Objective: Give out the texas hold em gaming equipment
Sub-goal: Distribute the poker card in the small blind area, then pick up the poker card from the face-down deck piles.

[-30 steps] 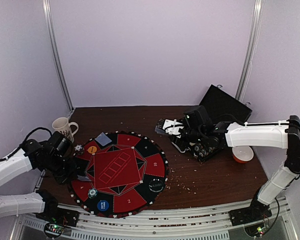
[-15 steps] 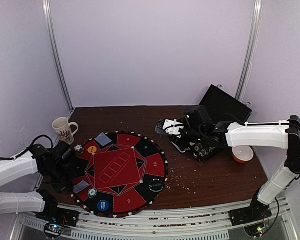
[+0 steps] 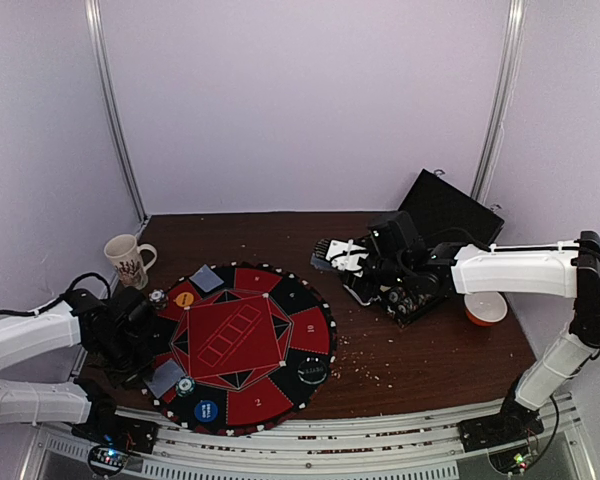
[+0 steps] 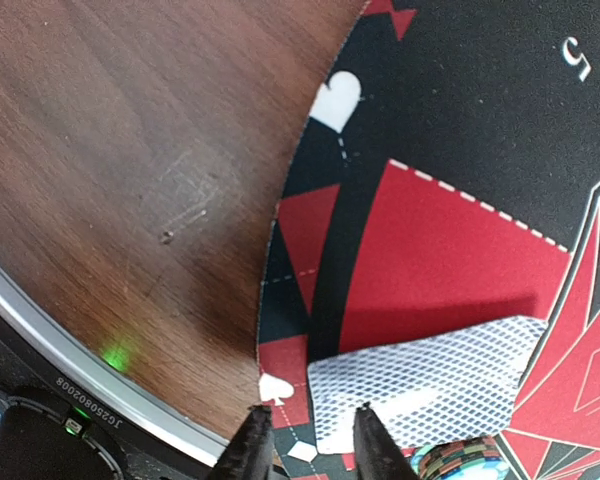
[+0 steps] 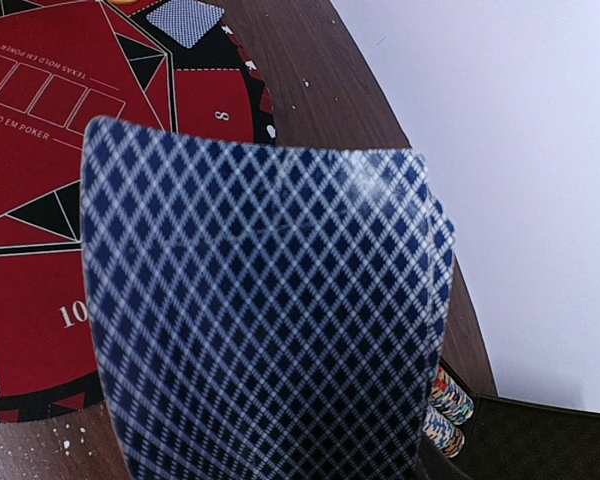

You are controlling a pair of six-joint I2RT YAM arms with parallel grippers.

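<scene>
My left gripper (image 3: 145, 352) hovers at the mat's near-left edge, its fingers slightly apart with nothing between them (image 4: 310, 415). A blue-backed card (image 3: 165, 378) lies flat on the round red-and-black mat (image 3: 242, 345), just right of the fingertips (image 4: 440, 385), beside a striped chip stack (image 3: 185, 386) (image 4: 460, 462). My right gripper (image 3: 346, 260) is shut on a fanned stack of blue-backed cards (image 3: 328, 250) that fills the right wrist view (image 5: 270, 320). Another card (image 3: 207, 278) (image 5: 185, 20), a yellow disc (image 3: 184, 298), a blue disc (image 3: 206, 410), a black disc (image 3: 313, 372) and a chip stack (image 3: 158, 296) lie on the mat.
A black hinged case (image 3: 450, 215) stands open at back right, with chip stacks (image 5: 450, 405) inside. An orange bowl (image 3: 485, 308) sits right of it. A mug (image 3: 128, 258) stands at the left, behind the mat. Crumbs dot the wood right of the mat.
My left gripper has laid the card down on the mat's near-left sector, let go of it and drawn back to the left. The right arm has barely moved.
</scene>
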